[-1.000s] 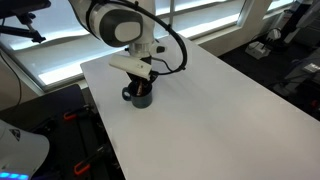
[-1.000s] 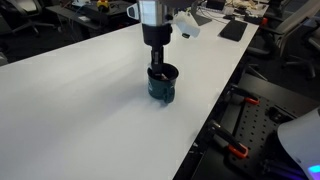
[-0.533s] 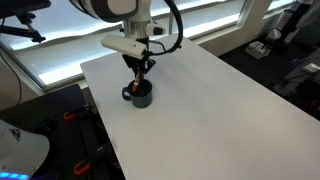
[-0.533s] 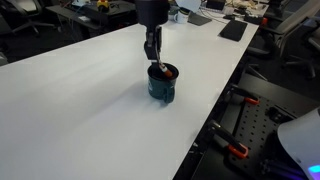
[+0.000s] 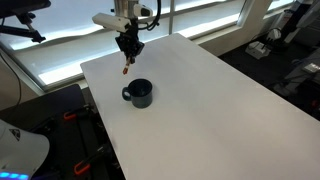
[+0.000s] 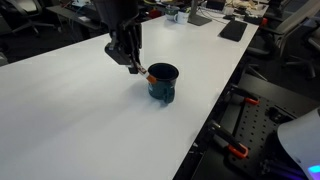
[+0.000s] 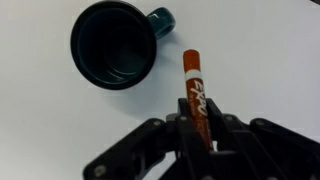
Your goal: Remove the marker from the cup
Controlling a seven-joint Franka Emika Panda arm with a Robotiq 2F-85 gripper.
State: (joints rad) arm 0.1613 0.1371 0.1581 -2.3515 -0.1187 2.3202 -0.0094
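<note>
Marker (image 7: pixel 193 85) lifted clear of cup (image 7: pixel 113 43); clamped in claw (image 7: pixel 198 128); cup empty

In both exterior views the arm (image 5: pixel 124 14) comes down from the top edge of the frame, left of centre, with the wrist pointing downward. The gripper (image 5: pixel 128 47) hangs in the upper left part of the picture, up in the air. In the wrist view its dark fingers (image 7: pixel 222 132) reach in from the bottom edge, right of centre. They are clamped on the lower end of the marker (image 7: pixel 193 80), which points toward the top of the frame.
</note>
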